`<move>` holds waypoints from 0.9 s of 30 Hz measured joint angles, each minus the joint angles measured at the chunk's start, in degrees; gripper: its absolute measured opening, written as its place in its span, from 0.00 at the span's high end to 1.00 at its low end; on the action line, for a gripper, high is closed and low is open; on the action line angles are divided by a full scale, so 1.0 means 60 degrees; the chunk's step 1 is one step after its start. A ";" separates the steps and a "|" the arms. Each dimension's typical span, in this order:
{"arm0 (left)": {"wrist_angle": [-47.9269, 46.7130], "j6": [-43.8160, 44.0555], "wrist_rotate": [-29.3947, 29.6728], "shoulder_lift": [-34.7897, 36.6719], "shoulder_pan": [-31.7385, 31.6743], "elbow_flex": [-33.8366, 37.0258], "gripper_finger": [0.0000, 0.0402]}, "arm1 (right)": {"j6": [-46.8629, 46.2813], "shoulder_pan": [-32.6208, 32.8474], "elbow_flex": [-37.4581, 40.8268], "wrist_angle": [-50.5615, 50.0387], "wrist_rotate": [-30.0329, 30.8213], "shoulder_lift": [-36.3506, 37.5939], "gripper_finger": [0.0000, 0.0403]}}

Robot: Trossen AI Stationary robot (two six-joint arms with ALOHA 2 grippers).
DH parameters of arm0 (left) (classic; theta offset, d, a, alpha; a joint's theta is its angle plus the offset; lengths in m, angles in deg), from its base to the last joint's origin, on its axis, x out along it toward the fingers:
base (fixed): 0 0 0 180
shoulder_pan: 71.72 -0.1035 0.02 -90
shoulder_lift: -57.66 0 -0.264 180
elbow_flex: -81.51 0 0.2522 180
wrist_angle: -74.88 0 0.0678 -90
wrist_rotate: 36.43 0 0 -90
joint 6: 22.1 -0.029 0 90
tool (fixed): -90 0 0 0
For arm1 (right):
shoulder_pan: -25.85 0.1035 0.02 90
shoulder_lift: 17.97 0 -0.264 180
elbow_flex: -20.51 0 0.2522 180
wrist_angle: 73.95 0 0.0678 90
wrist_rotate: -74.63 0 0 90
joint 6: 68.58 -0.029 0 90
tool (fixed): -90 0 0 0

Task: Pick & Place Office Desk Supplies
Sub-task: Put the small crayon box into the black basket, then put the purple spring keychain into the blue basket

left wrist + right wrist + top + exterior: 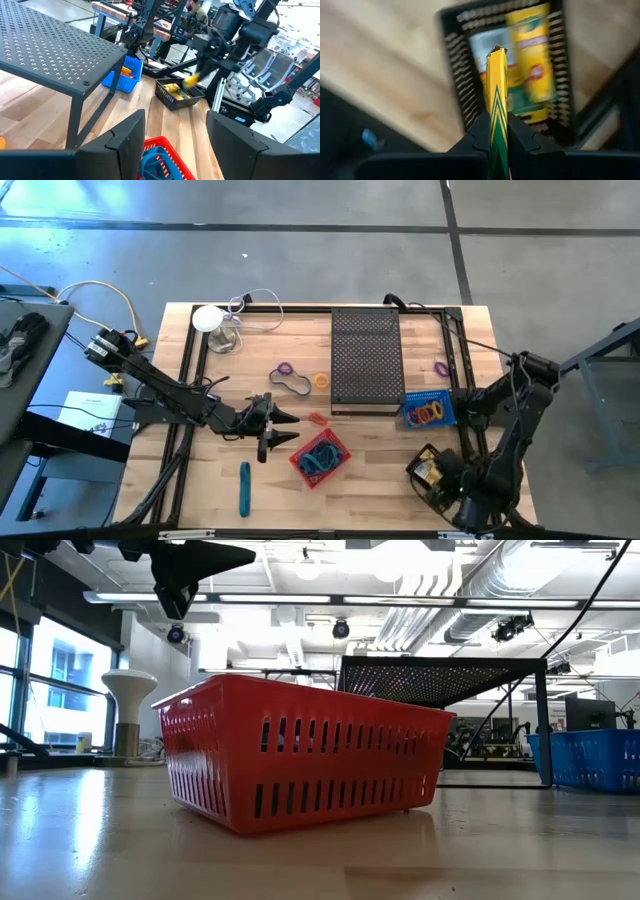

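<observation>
Red basket already held blue loops; teal elastic band, purple ring lay loose on bench. My left gripper hovered open; right gripper pinched yellow packet over black basket.

A: How many baskets sit on the wooden surface?

B: Three small slotted plastic ones: a red basket, a blue basket and a black basket.

A: And loose things?

B: One teal elastic band, two purple elastic loops, one near the middle and one past the black perforated metal tray, one grey loop, one orange ring and one small orange piece. The tray is a single one.

A: Yellow packets?

B: One flat yellow packet stands between the right pincer's fingers, and at least one more lies in the black basket; the exact number there is unclear.

A: Arms?

B: Two, each with one pincer.
</observation>
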 joint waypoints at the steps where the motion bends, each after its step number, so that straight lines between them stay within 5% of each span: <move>1: 0.0000 0.0000 0.0000 0.0000 0.0000 0.0000 0.49 | -0.0385 0.0030 0.0067 -0.0155 -0.0005 0.0003 0.95; 10: -0.0009 0.0004 0.0000 0.0000 0.0007 0.0000 0.49 | -0.0510 0.0070 0.1111 0.1120 -0.0196 -0.0005 0.90; 21: -0.0013 0.0000 0.0004 0.0000 0.0007 0.0000 0.49 | -0.0505 0.0022 0.1307 0.1060 -0.0209 -0.0005 0.55; 27: -0.0015 0.0000 0.0007 0.0000 0.0008 0.0000 0.49 | -0.0192 0.0029 0.1307 0.0881 -0.0148 0.0011 0.45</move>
